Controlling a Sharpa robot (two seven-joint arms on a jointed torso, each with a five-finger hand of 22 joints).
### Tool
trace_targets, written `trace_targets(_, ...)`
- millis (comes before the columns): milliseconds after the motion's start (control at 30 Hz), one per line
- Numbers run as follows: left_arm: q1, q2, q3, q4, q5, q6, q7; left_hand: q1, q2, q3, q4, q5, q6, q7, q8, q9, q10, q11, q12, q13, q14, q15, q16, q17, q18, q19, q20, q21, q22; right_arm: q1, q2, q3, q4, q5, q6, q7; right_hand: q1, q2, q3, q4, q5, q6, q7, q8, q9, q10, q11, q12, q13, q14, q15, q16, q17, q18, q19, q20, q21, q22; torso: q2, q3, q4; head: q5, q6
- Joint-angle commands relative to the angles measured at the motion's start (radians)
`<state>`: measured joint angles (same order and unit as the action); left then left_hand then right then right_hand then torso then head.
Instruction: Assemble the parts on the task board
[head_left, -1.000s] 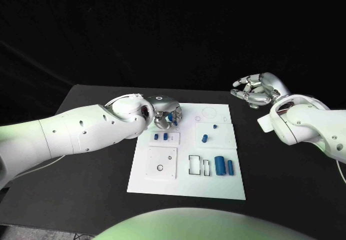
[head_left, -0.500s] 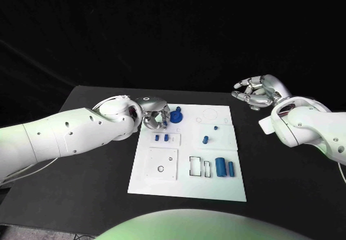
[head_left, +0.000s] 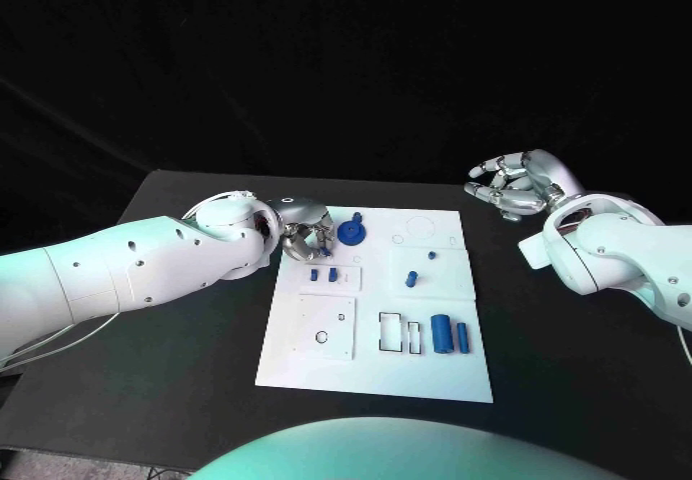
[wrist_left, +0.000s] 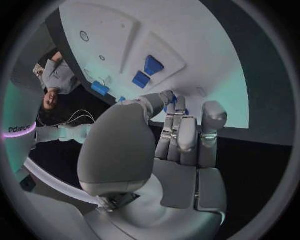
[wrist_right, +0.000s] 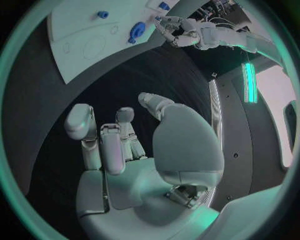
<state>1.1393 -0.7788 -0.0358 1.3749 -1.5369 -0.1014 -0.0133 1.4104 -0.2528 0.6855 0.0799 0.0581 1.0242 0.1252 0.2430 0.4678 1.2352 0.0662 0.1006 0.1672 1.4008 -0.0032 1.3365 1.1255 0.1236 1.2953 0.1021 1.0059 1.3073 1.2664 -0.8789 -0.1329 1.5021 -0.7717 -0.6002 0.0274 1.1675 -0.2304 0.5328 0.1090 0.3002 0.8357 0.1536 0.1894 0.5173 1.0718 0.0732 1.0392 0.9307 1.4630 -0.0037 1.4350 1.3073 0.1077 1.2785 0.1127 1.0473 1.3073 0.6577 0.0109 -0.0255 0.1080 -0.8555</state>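
Observation:
The white task board (head_left: 378, 375) lies in the middle of the black table. A round blue part with a knob (head_left: 353, 235) stands near the board's far left corner, also seen as the round blue part (wrist_right: 137, 31). My left hand (head_left: 307, 237) hovers just beside it on the left, fingers loosely curled, with a thin gap to the part. Two small blue parts (head_left: 323, 272) lie just below the hand. My right hand (head_left: 512, 186) is raised beyond the board's far right corner, fingers half bent, holding nothing.
Two more small blue parts (head_left: 410, 278) (head_left: 430, 254) sit in the board's right middle panel. Two blue cylinders (head_left: 440, 333) (head_left: 462, 335) lie beside empty rectangular slots (head_left: 392, 330). A square panel with a ring (head_left: 323, 325) is at the near left. Bare black table (head_left: 173, 350) surrounds the board.
My left hand has drawn back to the left off the round blue part, which now stands uncovered on the board. The right hand has barely moved.

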Motion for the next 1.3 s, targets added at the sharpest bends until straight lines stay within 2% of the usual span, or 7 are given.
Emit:
trace_targets(33,-0.002,0.003,0.000,0.002,0.022,0.036,0.001,-0.009,0.000,0.002,-0.007,0.003,0.004,0.001,-0.003,0.000,0.005,0.000,-0.003,0.001,-0.002,0.001,-0.001,0.000,-0.016,-0.004,0.000,-0.001,0.120,-0.001,0.000,0.000,0.000,-0.010,0.004,0.008,-0.008,0.001,0.007,0.000,0.002,-0.002,0.000,0.004,0.001,-0.003,-0.002,-0.003,0.000,0.020,0.005,-0.005,0.008,0.008,-0.006,-0.003,-0.004,0.004,0.000,0.0007,-0.0002,-0.001,-0.002)
trace_targets(900,-0.002,0.006,0.000,0.016,0.048,-0.002,0.010,-0.010,0.006,0.006,-0.014,0.003,0.010,0.001,-0.002,0.002,0.019,-0.001,-0.003,0.005,0.000,0.001,0.004,0.004,-0.019,0.002,0.001,0.017,0.124,-0.002,0.001,0.000,-0.001,-0.010,0.005,0.007,-0.009,0.001,0.009,-0.002,0.002,-0.002,0.000,0.006,0.002,0.000,-0.002,-0.005,-0.005,0.019,0.005,-0.007,0.006,0.008,-0.009,-0.003,-0.009,0.003,0.000,0.0006,0.0003,-0.002,-0.004)
trace_targets(1100,-0.002,0.008,0.000,0.015,0.048,0.006,0.005,-0.010,0.007,0.007,-0.018,0.004,0.013,0.002,-0.001,0.004,0.025,-0.002,-0.003,0.007,0.003,0.000,0.008,0.008,-0.019,0.004,0.001,0.022,0.125,-0.002,0.001,0.000,-0.001,-0.010,0.005,0.007,-0.009,0.001,0.009,-0.002,0.002,-0.002,0.000,0.006,0.002,0.000,-0.002,-0.005,-0.005,0.019,0.005,-0.007,0.006,0.008,-0.009,-0.003,-0.009,0.003,-0.001,0.0008,0.0001,-0.003,-0.004)
trace_targets(1300,-0.002,0.013,0.000,0.012,0.039,0.046,-0.019,-0.012,0.007,0.007,-0.019,0.002,0.013,0.003,-0.002,0.004,0.027,-0.002,-0.004,0.008,0.003,0.000,0.008,0.008,-0.019,0.003,0.001,0.020,0.124,-0.002,0.001,0.000,-0.001,-0.010,0.006,0.006,-0.009,0.001,0.009,-0.002,0.002,-0.002,0.000,0.006,0.002,0.000,-0.002,-0.005,-0.005,0.019,0.005,-0.007,0.006,0.008,-0.009,-0.003,-0.009,0.003,0.000,0.0010,0.0003,-0.003,-0.005)
